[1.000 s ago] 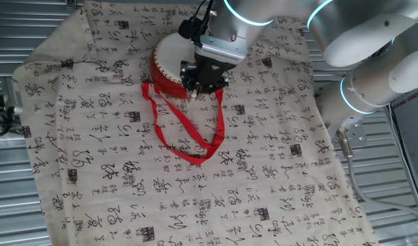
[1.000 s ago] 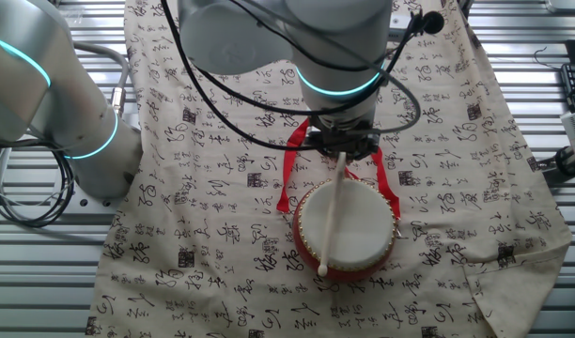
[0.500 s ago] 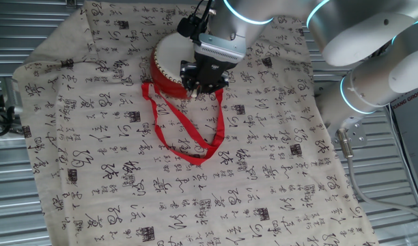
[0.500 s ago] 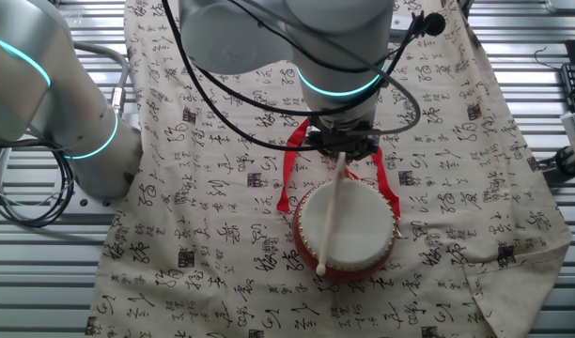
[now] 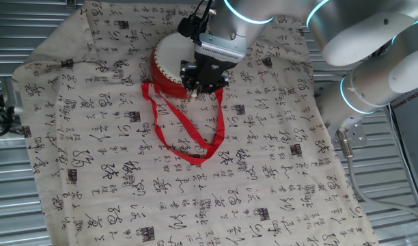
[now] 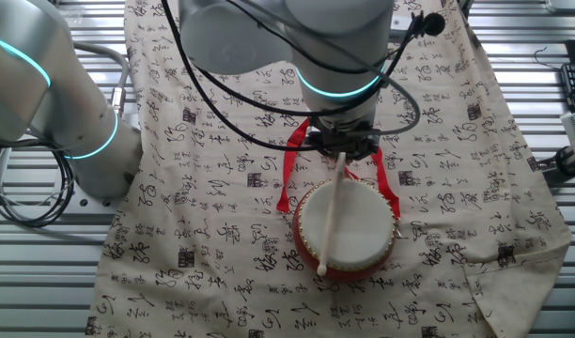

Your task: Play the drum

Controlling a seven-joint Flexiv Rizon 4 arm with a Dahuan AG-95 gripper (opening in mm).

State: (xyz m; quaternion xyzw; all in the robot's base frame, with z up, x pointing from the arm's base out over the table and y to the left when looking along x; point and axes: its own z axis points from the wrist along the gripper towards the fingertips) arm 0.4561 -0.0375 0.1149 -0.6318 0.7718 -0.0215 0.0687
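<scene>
The thin pale wooden drumstick point(image 6: 330, 218) lies slanted across the head of the small round drum point(image 6: 346, 230), its rounded tip down at the near rim and its upper end clamped in the black two-finger gripper point(image 6: 342, 150), whose jaws are closed on the stick just above the far rim. The drum has a red side wall and a flat cream-white head. It sits upright on the beige cloth printed with black calligraphy point(image 6: 212, 178), about the middle of the cloth's width. In the one fixed view the gripper point(image 5: 201, 76) hides much of the drum point(image 5: 169, 65), so only part of the head and red wall shows.

The risks, as I judge them, come from how low and flat the stick lies. If the arm presses down instead of lifting to strike, the stick could lever against the near rim and tip or skid the drum, since nothing appears to hold it to the cloth. A slim round stick in a pinch grip may also twist or slide in the jaws under repeated blows.

Beyond the drum, the long red ribbon strap point(image 5: 218, 140) runs from the side wall out across the cloth in a wide loop. A sideways sweep of the gripper could snag it and drag the drum. The cloth rests on the ribbed metal table point(image 5: 11, 205).
</scene>
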